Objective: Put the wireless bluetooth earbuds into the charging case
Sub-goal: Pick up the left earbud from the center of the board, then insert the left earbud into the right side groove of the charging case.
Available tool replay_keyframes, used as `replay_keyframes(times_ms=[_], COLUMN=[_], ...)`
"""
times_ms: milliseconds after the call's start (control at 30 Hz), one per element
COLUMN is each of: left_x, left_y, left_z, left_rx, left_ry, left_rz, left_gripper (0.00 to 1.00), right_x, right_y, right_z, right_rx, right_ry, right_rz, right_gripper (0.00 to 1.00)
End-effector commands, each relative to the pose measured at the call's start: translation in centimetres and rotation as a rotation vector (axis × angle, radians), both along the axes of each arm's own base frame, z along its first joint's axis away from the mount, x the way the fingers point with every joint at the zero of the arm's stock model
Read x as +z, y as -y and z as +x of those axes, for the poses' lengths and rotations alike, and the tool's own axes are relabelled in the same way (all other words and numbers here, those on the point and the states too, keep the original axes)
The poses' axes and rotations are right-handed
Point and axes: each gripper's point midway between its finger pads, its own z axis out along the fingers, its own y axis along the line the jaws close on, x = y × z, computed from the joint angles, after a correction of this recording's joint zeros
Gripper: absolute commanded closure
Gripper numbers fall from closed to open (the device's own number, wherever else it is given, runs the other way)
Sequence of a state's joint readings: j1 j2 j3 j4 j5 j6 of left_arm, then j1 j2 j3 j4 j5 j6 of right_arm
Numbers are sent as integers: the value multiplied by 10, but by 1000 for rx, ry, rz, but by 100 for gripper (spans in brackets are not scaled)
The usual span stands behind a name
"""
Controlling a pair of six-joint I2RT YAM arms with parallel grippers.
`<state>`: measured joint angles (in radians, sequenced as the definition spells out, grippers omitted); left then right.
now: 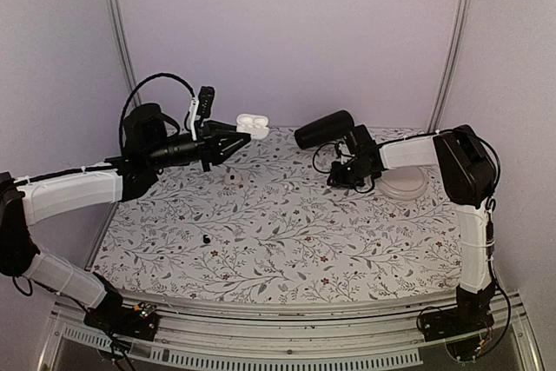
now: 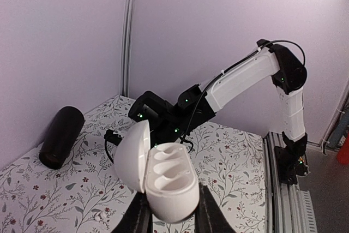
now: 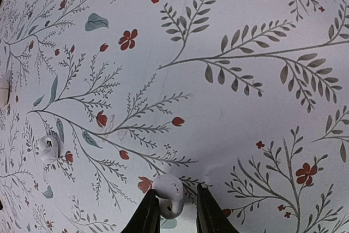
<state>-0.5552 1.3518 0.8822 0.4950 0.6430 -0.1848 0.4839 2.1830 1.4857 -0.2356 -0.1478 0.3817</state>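
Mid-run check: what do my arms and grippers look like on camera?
The left arm and right arm: white tubular links, bulky black joints. A black cable loops above the left wrist. Small green lights dot the right arm's joints. The left gripper and right gripper have slim, tapered black fingers.

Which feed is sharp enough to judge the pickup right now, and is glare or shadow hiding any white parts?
Right wrist: even light, no hard glare, the earbud reasonably sharp inside the right pincer, cloth print clear. Left wrist: the charging case sharp, both sockets readable, soft highlights only. Top external: flat lilac-tinted light, faint shadows, the case too small for detail.
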Motion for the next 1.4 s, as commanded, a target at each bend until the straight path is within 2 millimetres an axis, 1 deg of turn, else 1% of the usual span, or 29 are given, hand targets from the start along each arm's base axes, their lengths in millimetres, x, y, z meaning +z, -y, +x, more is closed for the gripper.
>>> replay_keyframes(times_ms=[0,67,233,300,433,500,600,667,767,833,900,967,1000,1100,1133,1200,1300,1367], left_x=[11,12,11,11,8,5,1,-2,-5,-7,-8,-8,-7,-7,-7,-8,-9,-10], left_y=[-1,-1,-1,-1,0,0,1,2,7,9,11,13,14,16,16,16,17,18], left_z=[5,5,5,5,6,7,9,10,4,-1,-5,-10,-12,-24,-30,-37,-45,-50], left_rx=[2,2,0,0,-1,1,6,1,-44,-76,-107,-140,-154,-220,-247,-272,-297,-312], left_ry=[25,25,24,24,20,17,13,10,35,60,96,131,154,231,272,336,422,464], left_rz=[-13,-14,-14,-12,-9,-5,3,9,13,13,11,4,0,-14,-20,-30,-27,-24], left_gripper=[100,100,100,100,100,100,100,100,100,100,100,100,100,100,100,100,100,100], right_x=[-14,-15,-10,-6,5,11,28,45,77,104,134,165,178,230,251,274,307,320], right_y=[-3,-2,-3,-5,-9,-11,-12,-12,-12,-13,-13,-14,-14,-23,-25,-31,-39,-48], right_z=[-4,-5,-3,-2,1,1,-1,-4,-15,-27,-43,-63,-74,-112,-127,-152,-185,-204], right_rx=[13,13,8,10,19,25,40,63,114,174,238,304,346,479,528,609,725,792], right_ry=[-23,-25,-10,-1,24,33,65,101,162,220,281,343,373,478,531,571,643,658], right_rz=[-36,-40,-27,-19,6,14,35,45,71,96,125,154,162,219,234,271,316,332], right_gripper=[75,76,80,85,95,96,96,97,97,97,97,97,97,97,97,97,97,97])
